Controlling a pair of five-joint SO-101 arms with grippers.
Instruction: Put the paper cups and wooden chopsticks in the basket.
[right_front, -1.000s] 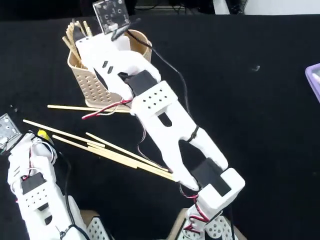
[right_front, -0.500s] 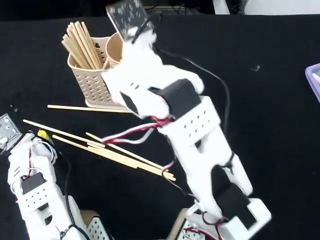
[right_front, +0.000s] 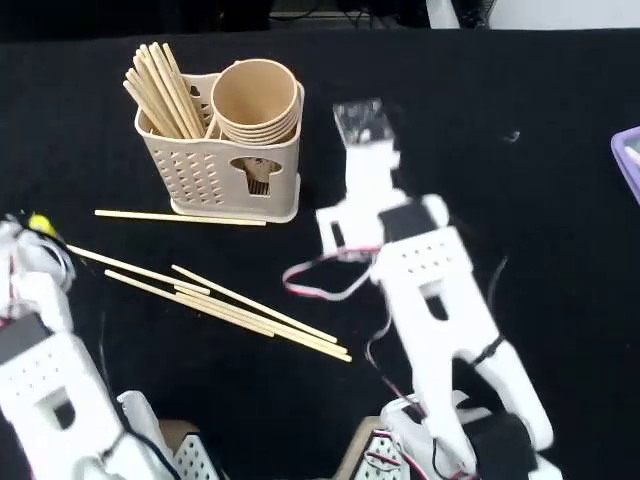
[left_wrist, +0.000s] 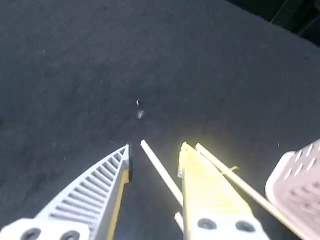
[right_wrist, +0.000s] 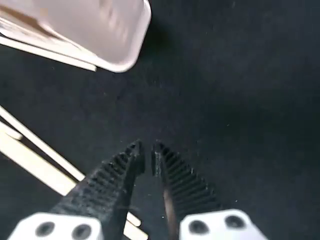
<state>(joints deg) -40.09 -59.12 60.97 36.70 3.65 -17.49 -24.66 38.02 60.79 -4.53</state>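
Partly open at the left gripper (left_wrist: 155, 149), with one chopstick (left_wrist: 161, 171) end lying right between the jaws. Pinched nearly closed and empty at the right gripper (right_wrist: 146, 146), with the basket (right_wrist: 112, 35) beyond the tips and loose chopsticks (right_wrist: 42, 150) beside one jaw. Stacked in the basket: cups (right_front: 256, 95), next to a chopstick bundle (right_front: 160, 80).

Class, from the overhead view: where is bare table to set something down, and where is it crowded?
Free: the wide black stretch between the right arm and the purple object at the edge. Crowded: between the basket and the left arm, where loose chopsticks lie.
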